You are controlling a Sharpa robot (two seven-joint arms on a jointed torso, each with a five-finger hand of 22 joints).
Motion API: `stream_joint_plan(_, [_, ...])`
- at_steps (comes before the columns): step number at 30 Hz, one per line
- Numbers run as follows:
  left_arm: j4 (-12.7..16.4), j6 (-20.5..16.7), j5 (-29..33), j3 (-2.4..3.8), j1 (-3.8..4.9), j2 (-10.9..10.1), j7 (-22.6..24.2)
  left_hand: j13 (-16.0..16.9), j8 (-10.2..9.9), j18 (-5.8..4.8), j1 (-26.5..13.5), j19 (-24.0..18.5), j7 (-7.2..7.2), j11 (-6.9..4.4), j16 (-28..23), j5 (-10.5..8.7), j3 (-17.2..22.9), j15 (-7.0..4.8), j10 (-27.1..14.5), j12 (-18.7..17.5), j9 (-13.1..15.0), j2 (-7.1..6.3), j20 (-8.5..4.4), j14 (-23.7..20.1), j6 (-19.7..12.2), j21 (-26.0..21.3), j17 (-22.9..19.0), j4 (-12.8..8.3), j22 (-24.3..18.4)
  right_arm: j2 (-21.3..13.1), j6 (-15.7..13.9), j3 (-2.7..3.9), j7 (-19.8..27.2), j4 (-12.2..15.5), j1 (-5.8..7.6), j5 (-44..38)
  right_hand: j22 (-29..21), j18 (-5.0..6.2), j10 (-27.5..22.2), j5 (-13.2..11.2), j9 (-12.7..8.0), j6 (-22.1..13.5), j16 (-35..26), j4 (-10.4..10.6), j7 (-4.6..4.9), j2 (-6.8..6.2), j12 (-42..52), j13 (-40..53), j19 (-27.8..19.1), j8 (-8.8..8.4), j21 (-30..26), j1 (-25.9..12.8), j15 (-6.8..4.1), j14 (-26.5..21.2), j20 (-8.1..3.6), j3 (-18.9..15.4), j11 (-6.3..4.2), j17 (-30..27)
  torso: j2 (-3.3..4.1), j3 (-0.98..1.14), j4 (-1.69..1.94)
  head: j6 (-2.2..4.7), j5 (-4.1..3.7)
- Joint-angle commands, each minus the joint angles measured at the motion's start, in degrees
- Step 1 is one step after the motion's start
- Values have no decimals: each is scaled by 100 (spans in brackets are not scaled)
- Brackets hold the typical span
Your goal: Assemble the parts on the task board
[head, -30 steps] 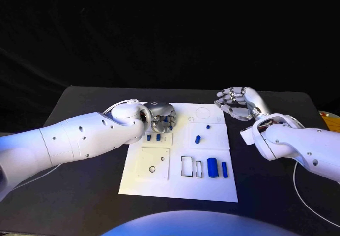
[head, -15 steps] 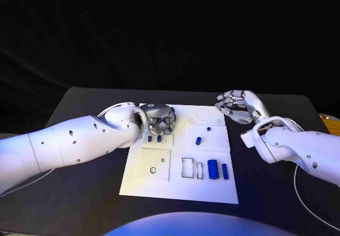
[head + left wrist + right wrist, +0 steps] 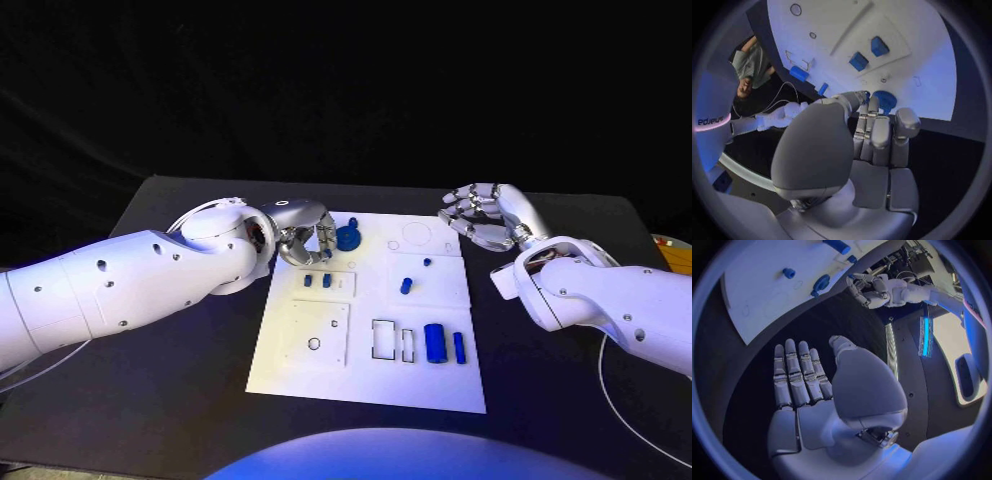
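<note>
The white task board lies mid-table. A round blue part sits on its far left corner. My left hand is just left of that part, fingers pointing at it. In the left wrist view the round blue part lies just past the curled fingertips. In the right wrist view a gap separates the left hand from the round blue part. My right hand hovers empty beyond the board's far right corner, fingers apart. A thick blue cylinder and a thin blue pin lie near right.
Two small blue pieces stand in the left plate, and other small blue pieces sit near the board's middle. Rectangular slots open beside the cylinder. A white cable lies on the black table at right.
My left hand has drawn back from over the round blue part toward the board's far left edge, and the round blue part now shows beside its fingertips. The right hand has barely moved.
</note>
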Motion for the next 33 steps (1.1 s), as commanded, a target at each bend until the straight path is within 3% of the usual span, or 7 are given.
stream_joint_plan(1, [-22,216,169,8,5,-59,-48,-6,-26,-80,-60,24,6,-12,17,-20,26,7,51,-47,10,3,-5,20,52,10,-20,15,-5,4,77,0,43,-2,-9,-46,-6,11,-8,20,-9,-23,-21,-24,382,15,14,-7,-43,27,4,2,-5,-14,-4,3,39,-6,-4,-2,3,-12,16])
stream_joint_plan(4, [-68,283,181,9,4,-84,-53,-8,-40,-78,-84,15,3,-12,15,-21,13,7,64,-80,10,-20,-5,17,53,3,-27,18,-13,6,78,0,44,-4,-12,-46,-6,11,-8,20,-9,-23,-21,-24,382,15,14,-7,-43,27,4,2,-5,-14,-4,3,39,-6,-4,5,-1,-18,31])
stream_joint_plan(10, [-175,352,191,6,0,-60,-63,-8,-43,-78,-87,13,0,-14,10,-21,10,6,70,-87,11,-26,-5,11,55,2,-44,16,-14,11,82,0,43,-5,-14,-45,-6,11,-8,20,-9,-23,-21,-24,382,15,14,-7,-43,27,4,2,-5,-14,-4,3,39,-6,7,-6,-7,-24,49])
stream_joint_plan(16, [-250,372,191,-2,-4,-2,-49,-7,-44,-77,-88,11,-2,-15,11,-20,9,6,76,-92,12,-26,-6,12,58,0,-41,15,-16,13,82,1,43,-8,-15,-45,-6,11,-8,20,-9,-23,-21,-24,382,15,14,-7,-43,27,4,2,-5,-14,-4,3,39,-6,6,4,-14,-31,64])
stream_joint_plan(33, [-526,420,145,-47,-26,262,-30,-6,-54,-78,-85,17,-1,-17,19,-17,14,4,88,-108,11,-20,-9,21,57,4,-15,10,-7,24,87,1,44,-12,-15,-39,-21,12,-6,20,-16,-23,-27,-20,380,24,14,-7,-36,35,7,6,-5,-8,-5,9,38,-24,5,-5,-18,-51,64])
